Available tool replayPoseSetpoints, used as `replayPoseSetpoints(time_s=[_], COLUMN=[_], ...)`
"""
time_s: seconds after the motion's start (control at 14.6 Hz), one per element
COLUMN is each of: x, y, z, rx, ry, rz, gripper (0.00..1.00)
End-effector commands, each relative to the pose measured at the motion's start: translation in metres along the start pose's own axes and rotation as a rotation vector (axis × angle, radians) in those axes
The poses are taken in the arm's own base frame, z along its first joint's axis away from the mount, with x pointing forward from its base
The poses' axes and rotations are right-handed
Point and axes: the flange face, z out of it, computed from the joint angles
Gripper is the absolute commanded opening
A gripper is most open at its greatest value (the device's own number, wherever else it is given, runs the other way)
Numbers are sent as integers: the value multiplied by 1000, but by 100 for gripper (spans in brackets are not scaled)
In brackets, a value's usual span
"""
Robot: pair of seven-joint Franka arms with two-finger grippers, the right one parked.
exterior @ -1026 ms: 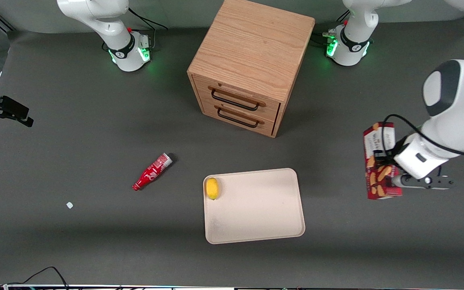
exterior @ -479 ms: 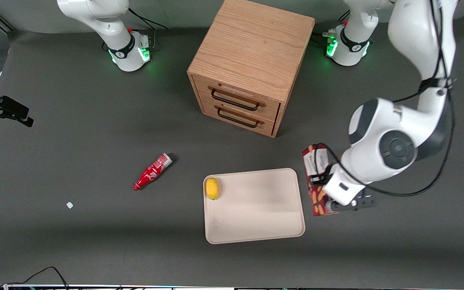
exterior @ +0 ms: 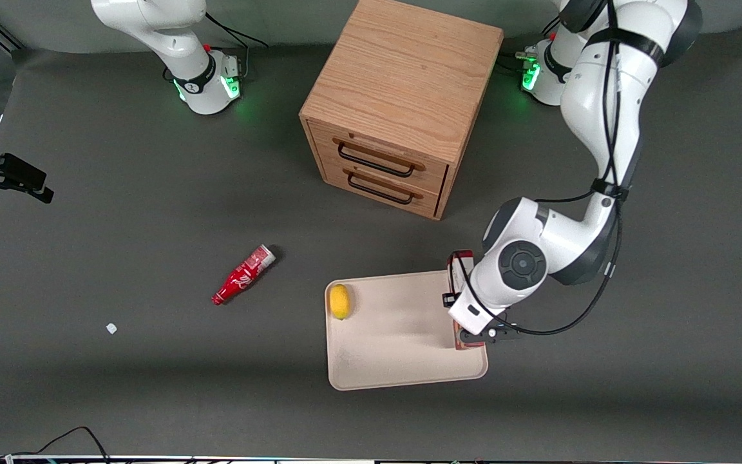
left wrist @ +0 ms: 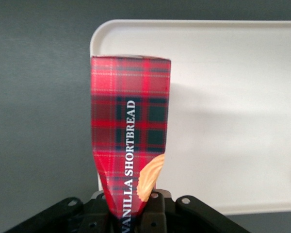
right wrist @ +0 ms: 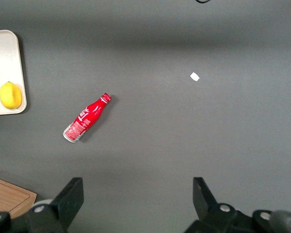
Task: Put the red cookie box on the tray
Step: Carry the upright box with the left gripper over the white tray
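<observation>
The dark grey matte table (exterior: pixel 152 193) carries everything. The largest thing on it is the light oak wooden drawer cabinet (exterior: pixel 403 96) with two drawers and black bar handles, standing farther from the front camera than the rest.

Nearer that camera, in front of the cabinet's drawers, lies the flat cream-beige rectangular tray (exterior: pixel 397 348) with rounded corners and a low rim (left wrist: pixel 242 97). A small yellow lemon (exterior: pixel 339 301) rests inside it, at the edge toward the parked arm's end of the table.

The working arm's black two-finger gripper (exterior: pixel 458 309) hangs over the tray's edge toward the working arm's end. Its fingers (left wrist: pixel 155 204) are closed around the middle of the slim dark-red tartan cookie box (left wrist: pixel 130 131), printed "VANILLA SHORTBREAD" with a tan cookie picture; the carton is pinched in where they clamp it. The box (exterior: pixel 460 265) stands long-side down over the tray's rim and corner; whether its lower end touches the tray I cannot tell.

Well apart, toward the parked arm's end, a red bottle with a red cap (exterior: pixel 243 274) lies on its side on the table (right wrist: pixel 85 119). Nearer the front camera than the bottle and farther out toward the parked arm's end sits a tiny white scrap (exterior: pixel 111 328).
</observation>
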Motion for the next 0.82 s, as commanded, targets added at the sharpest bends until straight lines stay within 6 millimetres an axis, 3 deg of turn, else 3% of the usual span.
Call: replayPoseSetpoints(time_s=[0.0,0.27,0.55,0.62,0.68,0.75], x=[8,14,17,17,17,16], y=[3,-7,-10,-10,-10,-7], z=[14,32,36,35,37,36], rx=[25,40,39,35,37,25], ry=[48,61,68,72,76,91], rz=[-4,-8,-16,-17,-17,-33], gripper=[0,0,0,22,99,100])
